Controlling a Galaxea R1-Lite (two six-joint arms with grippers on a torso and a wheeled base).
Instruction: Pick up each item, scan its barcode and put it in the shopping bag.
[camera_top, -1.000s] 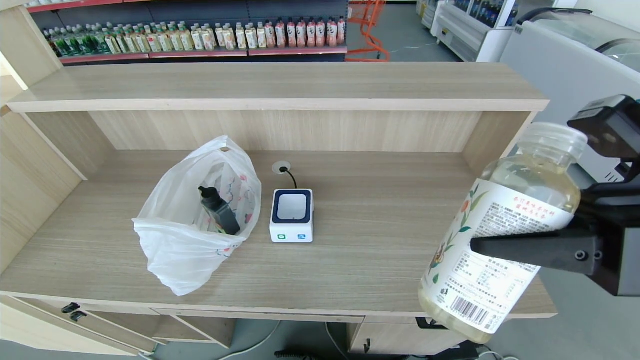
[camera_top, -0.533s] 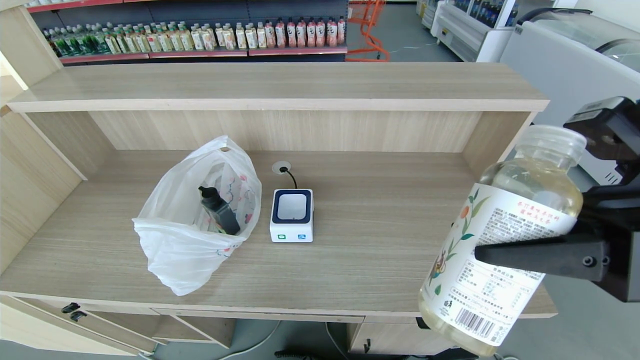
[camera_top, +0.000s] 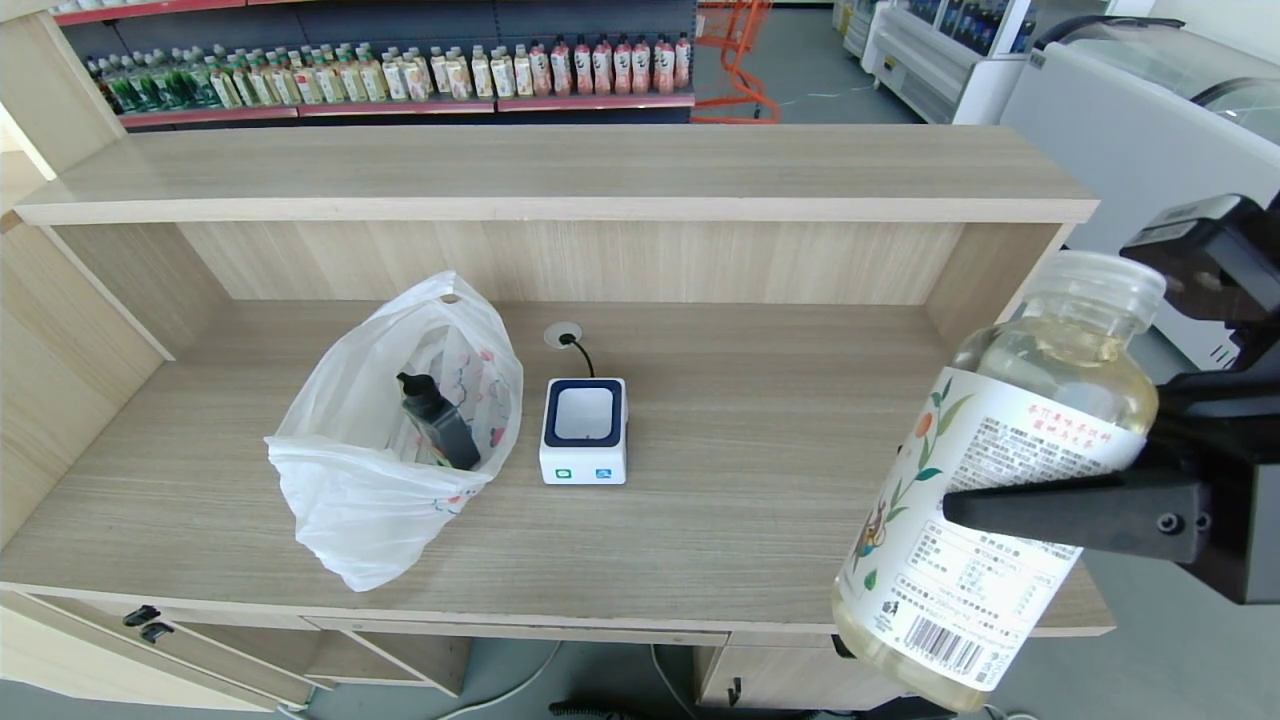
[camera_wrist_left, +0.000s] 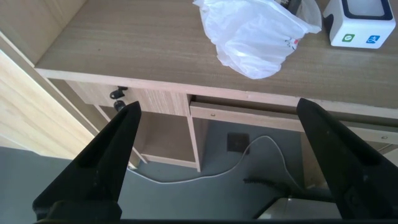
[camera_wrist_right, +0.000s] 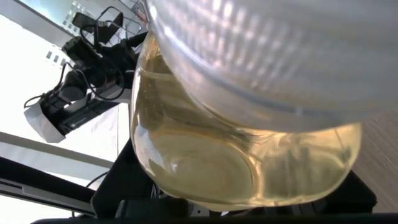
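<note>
While right pincer (camera_top: 990, 468) grips bottle (camera_top: 1050, 400) — tilted, aloft

The bottle (camera_top: 985, 440) is clear, shiny plastic. Its label is smooth and looks like paper or film. The right gripper (camera_top: 1020, 470) on it is black, dull, hard plastic. The scanner (camera_top: 584, 465) is smooth white plastic with a shiny, glass-like top. Under the scanner, the counter (camera_top: 760, 480) is pale wood with fine lines in it, and it is not shiny. Just beside the scanner, the bag (camera_top: 350, 510) is thin white plastic, crinkly and partly see-through. The dark bottle (camera_top: 440, 425) in the bag looks smooth. The left gripper (camera_wrist_left: 217, 155) is black and dull.
</note>
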